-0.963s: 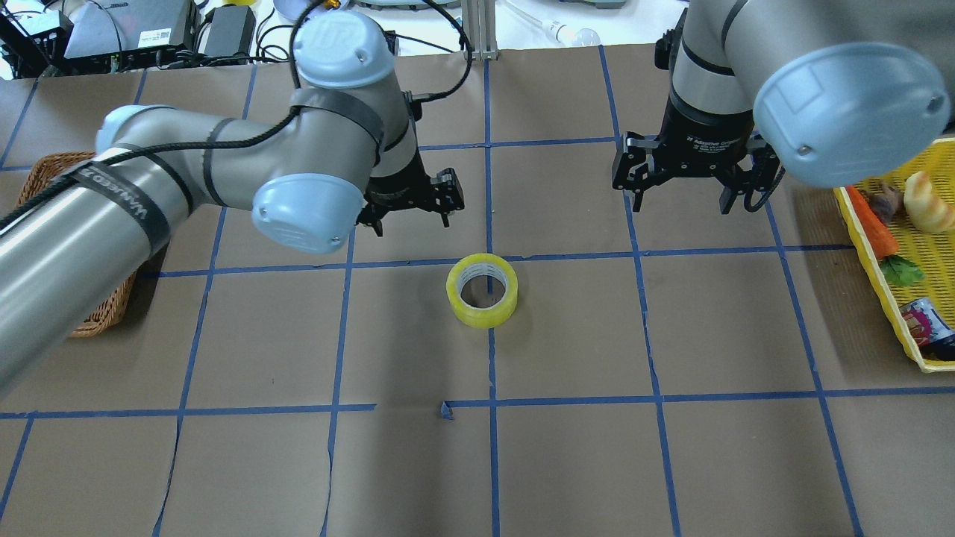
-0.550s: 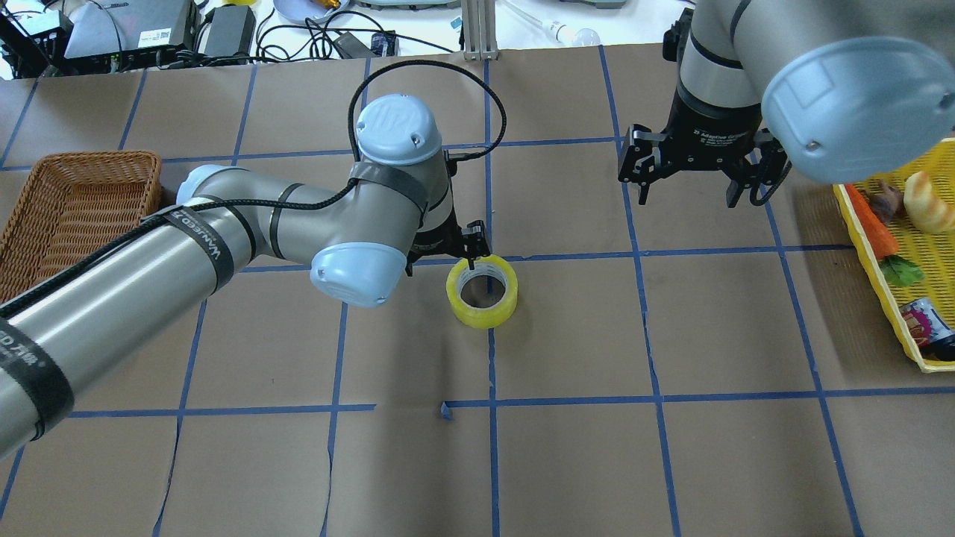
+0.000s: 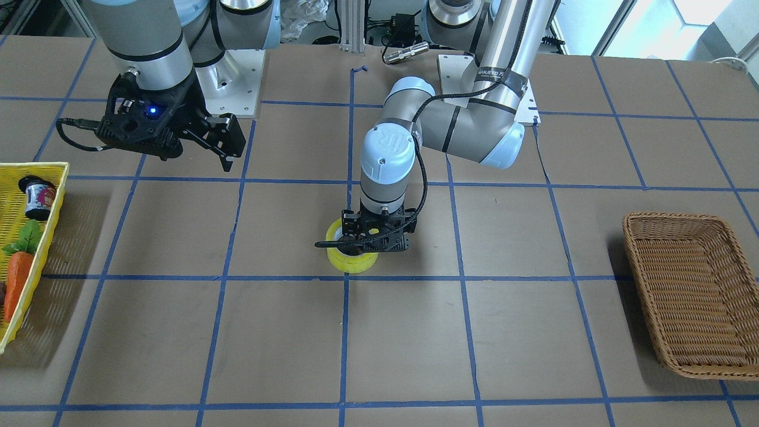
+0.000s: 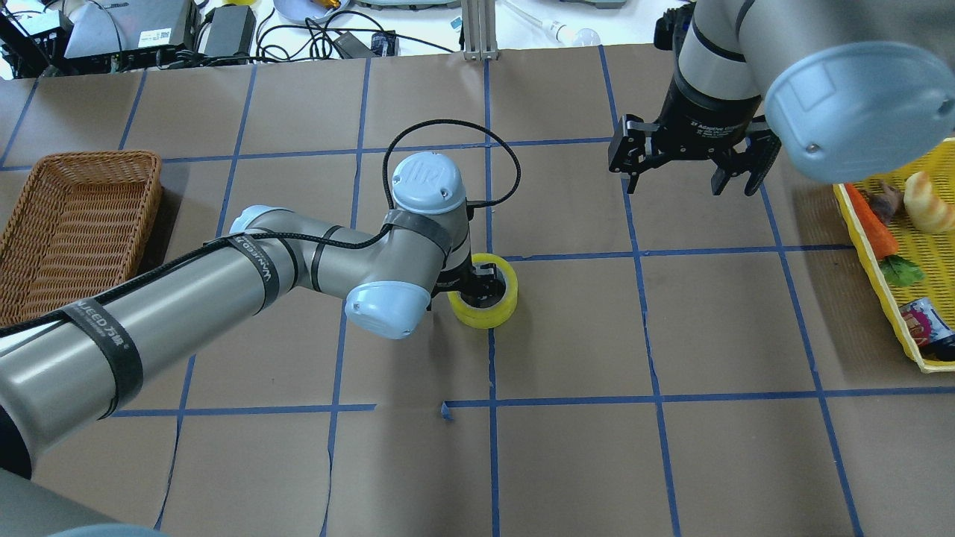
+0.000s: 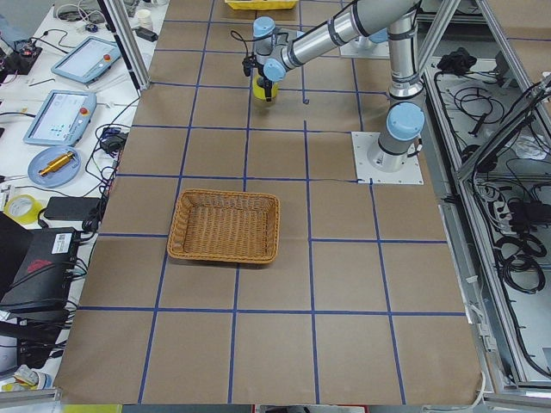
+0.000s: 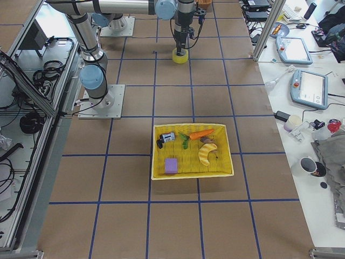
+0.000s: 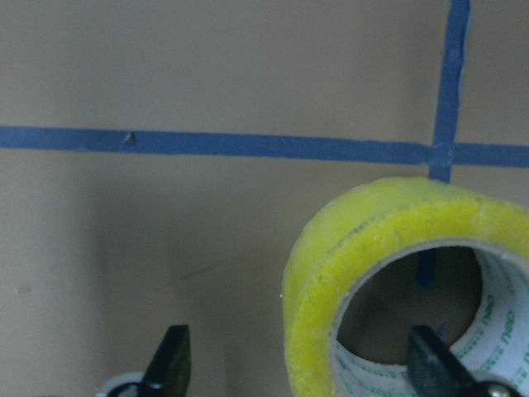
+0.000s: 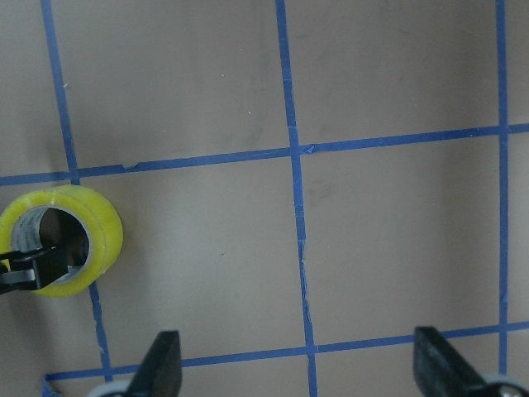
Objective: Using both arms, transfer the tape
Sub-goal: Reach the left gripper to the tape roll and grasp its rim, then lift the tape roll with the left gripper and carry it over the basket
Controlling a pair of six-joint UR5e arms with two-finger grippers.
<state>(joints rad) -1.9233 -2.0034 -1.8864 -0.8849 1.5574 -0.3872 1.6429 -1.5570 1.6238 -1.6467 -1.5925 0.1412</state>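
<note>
The left gripper (image 7: pixel 300 356) stands spread apart astride the wall of the tape (image 4: pixel 489 316) (one finger inside the core, the other outside), not clamped. The tape lies flat on the table (image 4: pixel 582 335), touching a crossing of blue lines (image 4: pixel 582 256). The right gripper (image 4: pixel 686 183) hangs spread, well apart.

Left arm (image 4: pixel 224 291): stretched low toward the middle, wrist pointing straight down.
Left gripper (image 4: pixel 476 287): close to the surface, jaws parted.
Right arm (image 4: pixel 735 52): held high.
Right gripper (image 4: pixel 686 177): aloft, pointing down, jaws spread wide.
</note>
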